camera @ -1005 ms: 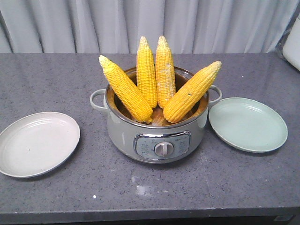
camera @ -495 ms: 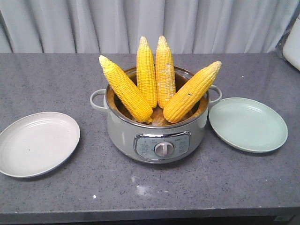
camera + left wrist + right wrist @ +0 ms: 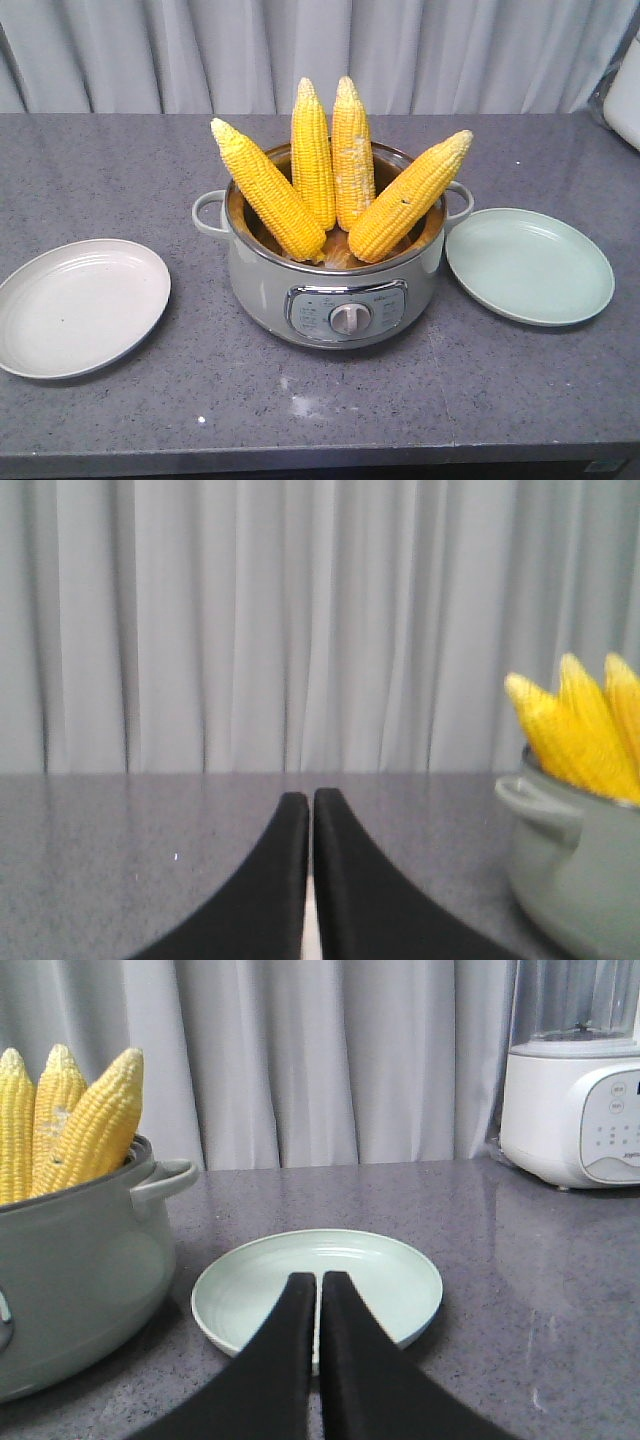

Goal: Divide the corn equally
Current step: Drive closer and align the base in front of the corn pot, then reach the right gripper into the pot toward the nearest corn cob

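Several yellow corn cobs stand tips up in a grey-green electric pot at the table's middle, fanned out left and right. A beige plate lies left of the pot and a pale green plate lies right of it; both hold nothing. Neither arm shows in the front view. My left gripper is shut with nothing in it, low over the table, with the pot and corn to its right. My right gripper is shut and empty, in front of the green plate.
A white blender base stands at the table's far right, also seen as a white edge in the front view. A grey curtain hangs behind the grey speckled table. The pot's handles stick out at both sides.
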You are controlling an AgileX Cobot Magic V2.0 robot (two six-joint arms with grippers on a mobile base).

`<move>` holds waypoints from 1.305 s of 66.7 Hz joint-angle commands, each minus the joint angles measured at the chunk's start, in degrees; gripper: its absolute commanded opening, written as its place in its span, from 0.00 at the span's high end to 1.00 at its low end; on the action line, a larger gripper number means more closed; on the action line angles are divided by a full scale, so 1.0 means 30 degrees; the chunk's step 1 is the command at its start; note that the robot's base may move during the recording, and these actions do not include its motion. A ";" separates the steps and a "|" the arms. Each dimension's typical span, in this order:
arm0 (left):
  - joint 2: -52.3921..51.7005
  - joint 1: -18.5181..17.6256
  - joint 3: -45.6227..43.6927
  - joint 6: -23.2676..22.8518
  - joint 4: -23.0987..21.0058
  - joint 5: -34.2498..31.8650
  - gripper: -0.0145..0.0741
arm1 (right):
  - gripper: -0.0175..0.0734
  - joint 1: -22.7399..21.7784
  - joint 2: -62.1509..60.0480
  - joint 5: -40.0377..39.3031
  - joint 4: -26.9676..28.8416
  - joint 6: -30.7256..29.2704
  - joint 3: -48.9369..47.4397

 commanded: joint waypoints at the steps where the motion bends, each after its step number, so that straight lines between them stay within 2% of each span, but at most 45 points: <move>1: 0.1293 0.0053 -0.3097 -0.0043 0.0129 0.0096 0.84 | 0.81 -0.0018 0.1370 0.0841 -0.0051 -0.0979 -0.2949; 11: 0.4765 0.0053 -0.7368 -0.0022 0.0129 0.3337 0.84 | 0.81 -0.0018 0.4385 0.3924 -0.0008 -0.2414 -0.6890; 23: 0.9459 0.0053 -1.1936 -0.0022 0.0129 0.7631 0.84 | 0.81 -0.0018 0.8470 0.6427 0.0014 -0.2480 -1.0874; 32: 1.2447 0.0053 -1.4322 -0.0022 0.0129 0.9800 0.84 | 0.81 -0.0018 1.1222 0.7862 0.0125 -0.2497 -1.3051; 44: 1.4799 0.0053 -1.5043 -0.0022 -0.0042 1.0400 0.84 | 0.81 -0.0018 1.3428 0.8047 0.0089 -0.2485 -1.3527; 62: 1.5791 0.0053 -1.4954 -0.0022 -0.0022 1.0720 0.83 | 0.80 -0.0018 1.4990 0.7998 0.0075 -0.2485 -1.3527; 66: 1.5901 0.0053 -1.4954 -0.0022 -0.0022 1.0697 0.78 | 0.77 -0.0018 1.5221 0.7998 0.0075 -0.2485 -1.3527; 72: 1.6091 0.0053 -1.4954 -0.0014 -0.0022 1.0723 0.66 | 0.66 -0.0018 1.5398 0.7998 0.0075 -0.2485 -1.3527; 77: 1.6189 0.0053 -1.4954 0.0002 -0.0022 1.0704 0.52 | 0.54 -0.0018 1.5440 0.7985 0.0075 -0.2485 -1.3527; 82: 1.6208 0.0053 -1.4954 -0.0016 -0.0022 1.0552 0.34 | 0.36 -0.0018 1.5440 0.7985 0.0075 -0.2485 -1.3527; 87: 1.6208 0.0053 -1.4954 -0.0016 -0.0044 1.0517 0.22 | 0.21 -0.0018 1.5440 0.7985 0.0140 -0.2485 -1.3469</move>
